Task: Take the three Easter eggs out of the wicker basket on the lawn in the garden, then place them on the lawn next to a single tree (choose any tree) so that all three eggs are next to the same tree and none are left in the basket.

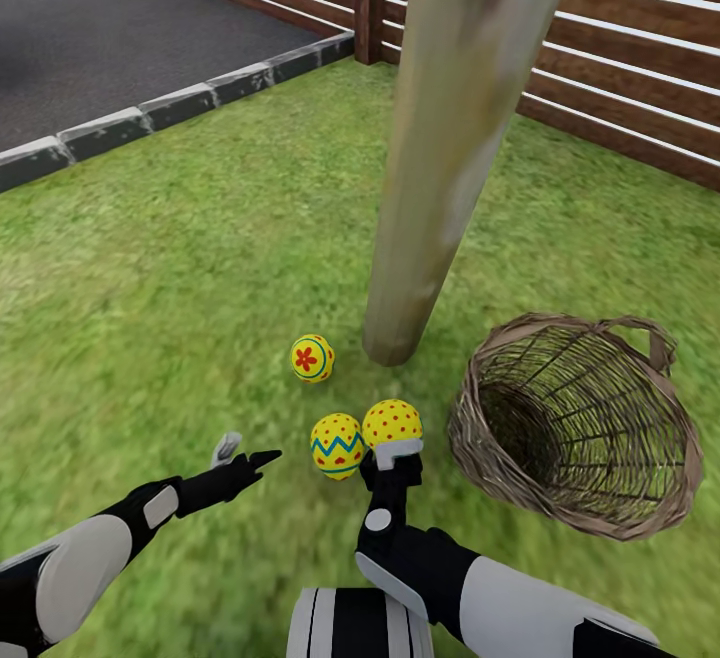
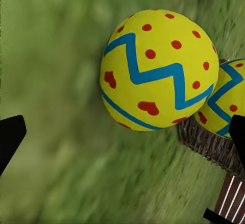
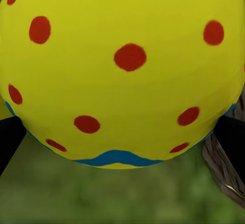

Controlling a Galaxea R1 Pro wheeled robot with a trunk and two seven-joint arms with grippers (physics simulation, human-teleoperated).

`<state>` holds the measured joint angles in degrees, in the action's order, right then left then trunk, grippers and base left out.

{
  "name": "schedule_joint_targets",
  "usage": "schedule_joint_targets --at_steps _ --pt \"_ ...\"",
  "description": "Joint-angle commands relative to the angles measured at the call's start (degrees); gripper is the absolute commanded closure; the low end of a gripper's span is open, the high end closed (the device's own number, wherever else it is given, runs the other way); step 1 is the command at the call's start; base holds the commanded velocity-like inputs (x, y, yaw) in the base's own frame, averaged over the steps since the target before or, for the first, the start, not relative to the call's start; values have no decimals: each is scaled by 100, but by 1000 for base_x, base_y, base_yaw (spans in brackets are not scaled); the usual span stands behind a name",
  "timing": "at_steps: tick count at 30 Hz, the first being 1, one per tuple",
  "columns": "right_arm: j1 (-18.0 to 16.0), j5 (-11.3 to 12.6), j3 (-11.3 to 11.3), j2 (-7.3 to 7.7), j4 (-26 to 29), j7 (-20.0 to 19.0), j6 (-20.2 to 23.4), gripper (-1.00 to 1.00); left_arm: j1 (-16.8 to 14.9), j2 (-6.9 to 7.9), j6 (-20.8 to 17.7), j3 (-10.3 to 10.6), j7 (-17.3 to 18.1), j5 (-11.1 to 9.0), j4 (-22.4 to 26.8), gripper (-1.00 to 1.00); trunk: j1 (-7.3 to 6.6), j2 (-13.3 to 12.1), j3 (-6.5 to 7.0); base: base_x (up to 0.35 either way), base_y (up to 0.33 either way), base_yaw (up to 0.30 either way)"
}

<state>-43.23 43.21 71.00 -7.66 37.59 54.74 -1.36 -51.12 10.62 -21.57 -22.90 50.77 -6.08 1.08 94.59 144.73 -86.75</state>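
Tree crown beyond frame

Three yellow Easter eggs on the lawn beside the base of the pale tree trunk: flower-marked egg nearest the trunk, zigzag-banded egg touching the red-dotted egg. The wicker basket stands upright just beside them, its mouth open.
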Motion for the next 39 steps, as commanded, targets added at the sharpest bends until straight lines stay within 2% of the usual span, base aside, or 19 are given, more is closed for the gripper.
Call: schedule_joint_targets --at_steps 1,8,30,31,34,39 --pt "-10 47 37 1 3 37 -13 100 2 1 -55 22 14 -60 1 -100 -1 2 -3 0 -5 0" --pt "-8 47 36 1 3 37 -13 100 40 9 -47 22 10 -60 6 -100 -1 2 -3 0 -110 0" --pt "-2 47 42 -7 3 37 -13 100 41 1 -32 22 -39 -60 7 -100 -1 2 -3 0 -3 0" --pt "-2 47 42 -7 3 37 -13 -100 41 1 -32 22 -40 -60 7 -100 -1 2 -3 0 0 0" --pt "37 47 39 -7 3 37 -13 -100 41 1 -32 22 -41 -56 7 -100 -1 2 -3 0 0 0" --pt "75 47 36 -7 3 37 -13 -100 41 1 -32 22 -45 -60 7 -100 -14 -5 107 0 0 0"
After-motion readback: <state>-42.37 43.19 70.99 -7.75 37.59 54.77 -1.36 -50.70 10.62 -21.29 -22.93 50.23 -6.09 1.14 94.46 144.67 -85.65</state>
